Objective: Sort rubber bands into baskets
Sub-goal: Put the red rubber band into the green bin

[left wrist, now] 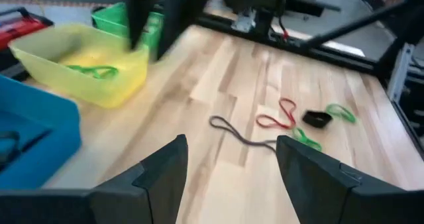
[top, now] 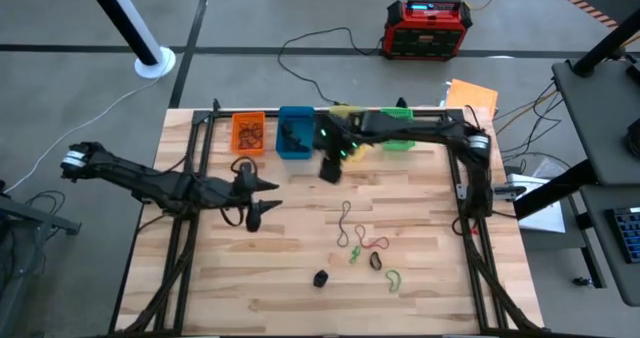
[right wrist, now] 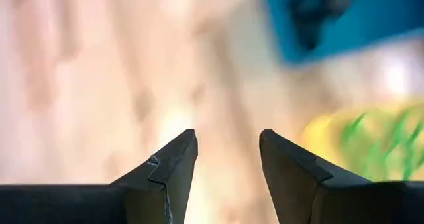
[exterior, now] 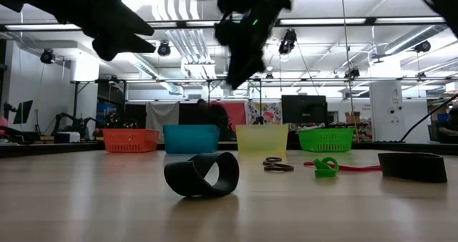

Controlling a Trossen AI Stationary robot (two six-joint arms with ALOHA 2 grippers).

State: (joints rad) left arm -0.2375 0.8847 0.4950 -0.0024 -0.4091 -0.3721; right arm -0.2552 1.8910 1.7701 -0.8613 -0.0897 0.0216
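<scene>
Right gripper [top: 331,168] hangs by the blue basket [top: 294,133], fingers apart and empty, likely just past a drop. Left gripper [top: 262,198] waits mid-table, fingers wide, empty. Loose rubber bands [top: 362,246] lie scattered on the table [top: 420,198]; the long dark one runs roughly front-to-back.

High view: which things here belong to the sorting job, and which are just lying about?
Job:
- loose rubber bands on the table
- orange basket
- blue basket
- yellow basket
- green basket

Lying about:
- red-black box on the floor
- orange sheet beyond the table's far right corner
</scene>
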